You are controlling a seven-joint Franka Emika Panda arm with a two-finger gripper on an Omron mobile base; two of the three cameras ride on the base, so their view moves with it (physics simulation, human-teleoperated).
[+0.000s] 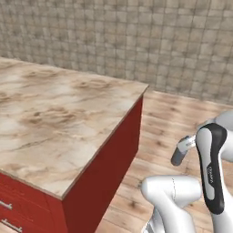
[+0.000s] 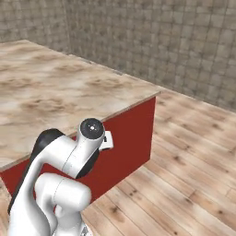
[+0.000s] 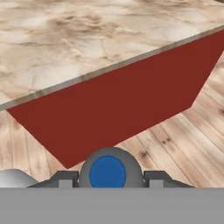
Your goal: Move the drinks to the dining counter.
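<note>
The hand view has my gripper (image 3: 108, 178) shut on a drink, a water bottle (image 3: 108, 173). I see it end-on as a grey round with a blue cap between the two dark fingertips. In the left base view a grey cylinder (image 1: 180, 152) that looks like the same bottle juts out from behind the arm's upper link. The dining counter (image 1: 50, 118) (image 2: 50, 92) (image 3: 87, 35) is a wide beige-brown marbled slab on a red base. It lies ahead and to the left of the arm, and the held bottle sits lower than its top, off its near corner.
The counter's red side panel (image 1: 107, 168) faces the arm, with silver handles (image 1: 6, 205) on its front. Wooden floor (image 2: 184, 166) stretches to the right. A grey tiled wall (image 1: 136, 36) runs behind the counter.
</note>
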